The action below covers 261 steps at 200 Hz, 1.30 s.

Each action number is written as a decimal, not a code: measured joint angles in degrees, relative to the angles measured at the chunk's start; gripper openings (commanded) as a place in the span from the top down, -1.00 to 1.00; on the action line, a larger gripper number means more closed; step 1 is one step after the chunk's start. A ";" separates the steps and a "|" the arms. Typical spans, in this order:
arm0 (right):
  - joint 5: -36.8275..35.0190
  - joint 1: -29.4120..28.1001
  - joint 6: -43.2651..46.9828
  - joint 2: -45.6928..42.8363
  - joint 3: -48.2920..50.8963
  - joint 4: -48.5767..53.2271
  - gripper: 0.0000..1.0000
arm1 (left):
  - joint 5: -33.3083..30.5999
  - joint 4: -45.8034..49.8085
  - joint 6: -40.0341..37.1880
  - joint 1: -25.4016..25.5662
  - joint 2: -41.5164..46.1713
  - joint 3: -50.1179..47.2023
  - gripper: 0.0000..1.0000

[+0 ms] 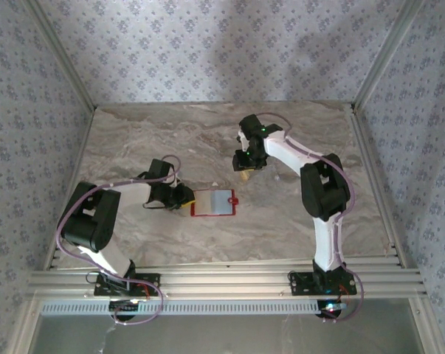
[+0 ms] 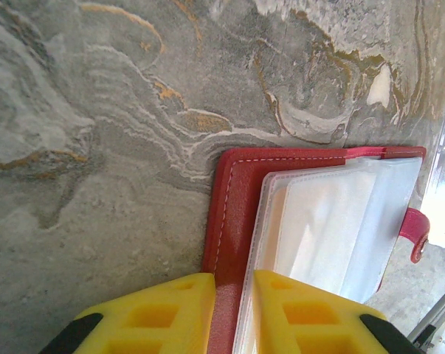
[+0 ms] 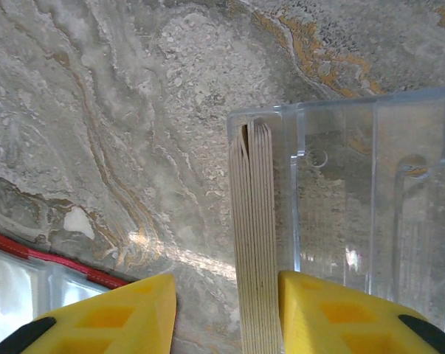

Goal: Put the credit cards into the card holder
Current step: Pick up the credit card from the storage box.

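Observation:
The red card holder (image 1: 215, 203) lies open on the marble table, its clear sleeves (image 2: 333, 221) facing up and its snap tab (image 2: 415, 234) at the right. My left gripper (image 2: 235, 310) is part open at the left edge of the holder's red cover (image 2: 237, 192). Up and to the right of the holder, my right gripper (image 1: 246, 175) points down. In its wrist view the credit cards (image 3: 253, 221) stand edge-on as a tan stack inside a clear plastic box (image 3: 355, 184). The right gripper (image 3: 227, 295) is open astride that stack: one finger touches it, while the other finger (image 3: 133, 310) stands well apart.
The holder's red edge (image 3: 52, 258) shows at the lower left of the right wrist view, close to the box. Patterned walls with metal corner posts enclose the table (image 1: 133, 140). An aluminium rail (image 1: 222, 280) runs along the near edge.

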<state>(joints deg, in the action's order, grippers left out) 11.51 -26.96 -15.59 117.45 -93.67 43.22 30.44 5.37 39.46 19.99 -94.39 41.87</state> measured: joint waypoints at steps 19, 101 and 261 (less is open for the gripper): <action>1.38 0.63 -0.02 0.00 0.04 -0.15 0.15 | 0.02 0.00 -0.02 0.00 0.00 0.00 0.56; 5.33 1.88 -0.44 -0.13 1.09 -1.46 0.26 | 0.00 0.02 0.00 0.00 0.00 0.00 0.56; 11.96 4.87 -2.14 -2.56 4.52 -5.03 0.61 | 0.00 0.02 0.00 0.00 0.00 0.00 0.56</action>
<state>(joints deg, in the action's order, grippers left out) 23.46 -22.09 -17.74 114.89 -89.14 38.20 30.44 5.39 39.46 19.99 -94.39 41.87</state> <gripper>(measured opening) 0.206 0.221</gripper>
